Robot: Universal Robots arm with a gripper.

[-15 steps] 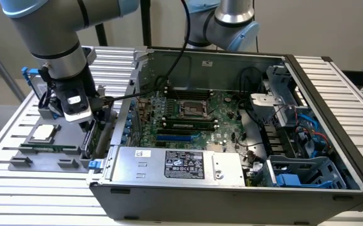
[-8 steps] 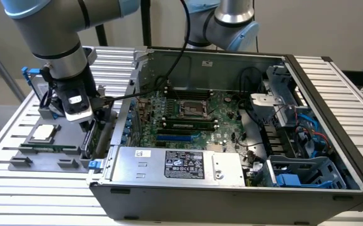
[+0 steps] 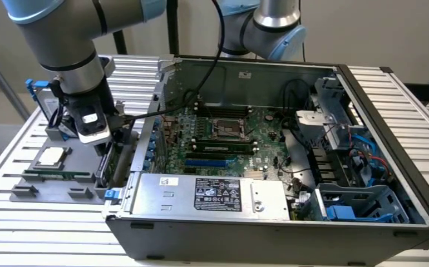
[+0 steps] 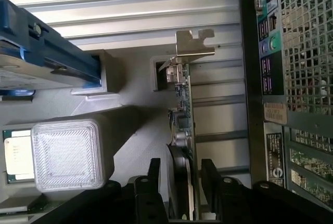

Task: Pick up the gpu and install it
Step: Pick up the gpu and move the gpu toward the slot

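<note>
**End effector straddles the upright gpu in its holder**

Exterior view: The end effector (image 3: 95, 136) hangs low over the grey holder (image 3: 21, 192), which sits on the slatted tabletop (image 3: 36, 222) just beside the open computer case (image 3: 274, 228). The gpu (image 3: 110, 161) stands on edge in the holder's slot nearest the case. That stance most likely serves to leave both flat faces free for a pinch from above. Its long axis runs along the case's side wall, from the near side of the view to the far side. A processor chip (image 3: 53, 157) lies flat on the same holder, and a hard drive (image 3: 40, 97) with blue rails stands at its far end.

Wrist view: The gpu (image 4: 183, 104) is seen edge-on as a thin strip. Its silver bracket (image 4: 195, 42) is at the end away from the arm, on the hard drive's (image 4: 31, 68) side of the holder (image 4: 130, 109). The end effector (image 4: 182, 169) has its fingers (image 4: 154, 172) apart, one on each face of the card near the end opposite the bracket. The fingers are closed on both sides, so the card is clamped and still rests in its slot.
</note>
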